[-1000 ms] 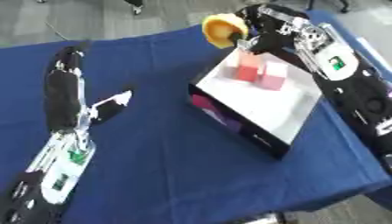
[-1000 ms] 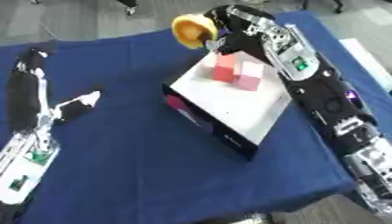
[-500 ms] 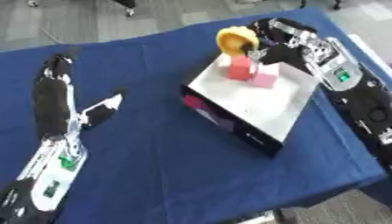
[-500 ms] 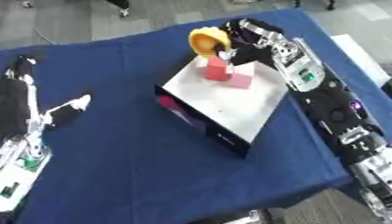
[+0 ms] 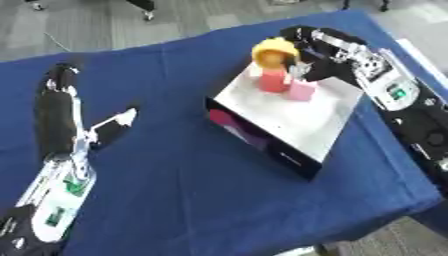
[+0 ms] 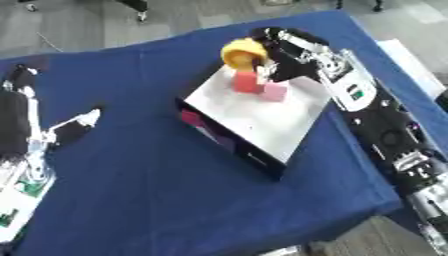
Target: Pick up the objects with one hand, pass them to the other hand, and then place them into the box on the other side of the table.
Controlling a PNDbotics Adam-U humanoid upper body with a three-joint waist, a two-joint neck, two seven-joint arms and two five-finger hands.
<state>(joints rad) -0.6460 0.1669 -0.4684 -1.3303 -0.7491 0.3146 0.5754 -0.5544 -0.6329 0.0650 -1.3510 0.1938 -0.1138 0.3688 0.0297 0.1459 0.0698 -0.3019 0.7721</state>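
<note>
A white box (image 5: 319,117) with black sides sits right of centre on the blue table. Inside it, near the far corner, a red block (image 5: 273,80) stands next to a lighter pink block (image 5: 302,90). My right hand (image 5: 308,46) is above that far corner, its fingers curled round a yellow round object (image 5: 275,52) held just over the red block. My left hand (image 5: 54,102) is raised over the cloth at the left side, fingers straight and pointing away, thumb out to the right, holding nothing.
The blue tablecloth (image 5: 175,190) covers the whole table. Its right edge runs close behind my right arm (image 6: 376,120), and grey floor shows beyond the far edge. The near corner of the table lies at the lower right.
The right hand has carried the yellow object from beyond the box's far corner to over the red block. The whole picture has shifted, so the head moved. The left hand stays put.
</note>
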